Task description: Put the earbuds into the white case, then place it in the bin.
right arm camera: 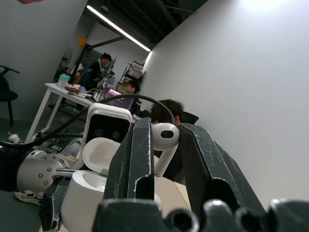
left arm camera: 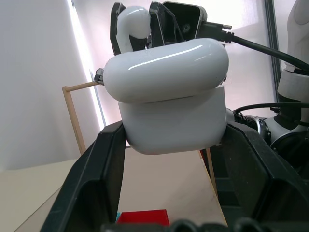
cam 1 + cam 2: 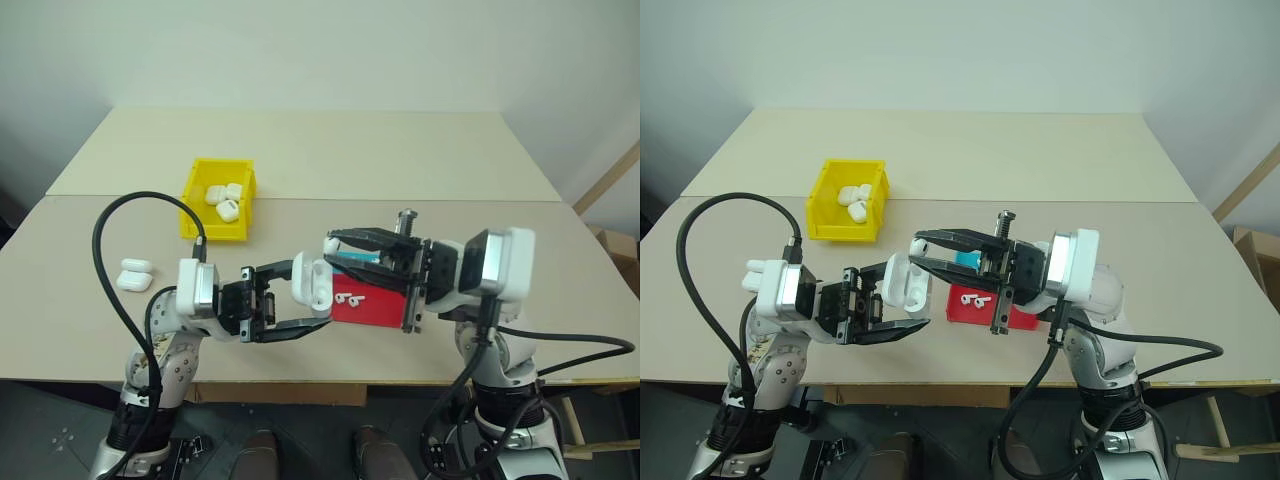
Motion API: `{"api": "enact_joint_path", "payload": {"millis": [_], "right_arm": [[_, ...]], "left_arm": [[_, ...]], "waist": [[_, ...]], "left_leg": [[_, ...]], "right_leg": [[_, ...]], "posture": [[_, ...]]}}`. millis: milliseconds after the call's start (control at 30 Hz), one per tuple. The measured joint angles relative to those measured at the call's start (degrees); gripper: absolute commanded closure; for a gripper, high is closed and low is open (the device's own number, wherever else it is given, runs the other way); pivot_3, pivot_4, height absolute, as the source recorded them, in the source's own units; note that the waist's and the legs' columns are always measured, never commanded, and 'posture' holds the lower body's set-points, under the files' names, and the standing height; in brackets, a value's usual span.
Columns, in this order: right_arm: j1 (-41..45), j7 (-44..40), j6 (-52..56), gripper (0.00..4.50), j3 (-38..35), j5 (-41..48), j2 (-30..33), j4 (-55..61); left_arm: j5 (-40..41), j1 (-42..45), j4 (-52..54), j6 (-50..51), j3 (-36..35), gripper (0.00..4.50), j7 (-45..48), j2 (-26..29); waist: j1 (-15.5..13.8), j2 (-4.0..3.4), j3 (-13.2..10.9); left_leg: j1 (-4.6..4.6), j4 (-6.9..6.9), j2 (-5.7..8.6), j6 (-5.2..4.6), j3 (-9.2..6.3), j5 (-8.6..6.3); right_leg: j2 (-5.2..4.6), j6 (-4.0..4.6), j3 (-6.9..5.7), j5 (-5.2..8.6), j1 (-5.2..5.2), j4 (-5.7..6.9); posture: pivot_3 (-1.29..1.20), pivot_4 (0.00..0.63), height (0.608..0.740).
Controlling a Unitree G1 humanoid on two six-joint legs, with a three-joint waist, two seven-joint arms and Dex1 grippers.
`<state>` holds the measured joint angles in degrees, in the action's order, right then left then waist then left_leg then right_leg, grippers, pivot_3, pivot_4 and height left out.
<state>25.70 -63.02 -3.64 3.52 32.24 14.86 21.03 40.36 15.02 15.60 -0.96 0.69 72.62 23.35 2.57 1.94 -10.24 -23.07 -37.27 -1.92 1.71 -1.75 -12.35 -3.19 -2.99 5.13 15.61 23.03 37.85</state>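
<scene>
A: Item one, the white case (image 3: 312, 283)?
B: Clamped between the two black fingers of the left pincer (image 3: 300, 305), held above the near middle of the surface (image 3: 400, 150). Lid flipped open, hinged back; the open mouth faces toward the right pincer. Its long axis runs roughly level, from finger to finger.

A: Item two, the earbuds?
B: One earbud (image 1: 164, 145) is pinched in the right pincer (image 3: 335, 248), fingers nearly closed on it, rounded head outward past the tips, stem pointing down, across the fingers. It sits just beside the open case. Two more earbuds (image 3: 350, 298) lie flat on the red tray (image 3: 375, 305) below, stems roughly along the tray's width.

A: Item three, the bin (image 3: 218, 200)?
B: Yellow, far left of the arms, long axis running near to far. Several white cases (image 3: 225, 198) inside.

A: Anything else?
B: Two closed cases (image 3: 133, 273) on the surface at the left, near the left arm.
</scene>
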Motion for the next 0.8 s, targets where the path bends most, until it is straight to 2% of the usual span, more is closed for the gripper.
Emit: {"api": "enact_joint_path", "payload": {"millis": [800], "right_arm": [[0.11,-0.34,-3.63,3.68,2.65,-1.81,1.97,-2.42]], "left_arm": [[-0.89,0.00,-0.06,-0.09,0.02,1.78,-0.41,-0.38]], "waist": [[-0.05,0.00,0.00]], "left_leg": [[0.00,0.00,0.00,0.00,0.00,0.00]], "right_leg": [[0.00,0.00,0.00,0.00,0.00,0.00]], "posture": [[0.00,0.150,0.740]]}}
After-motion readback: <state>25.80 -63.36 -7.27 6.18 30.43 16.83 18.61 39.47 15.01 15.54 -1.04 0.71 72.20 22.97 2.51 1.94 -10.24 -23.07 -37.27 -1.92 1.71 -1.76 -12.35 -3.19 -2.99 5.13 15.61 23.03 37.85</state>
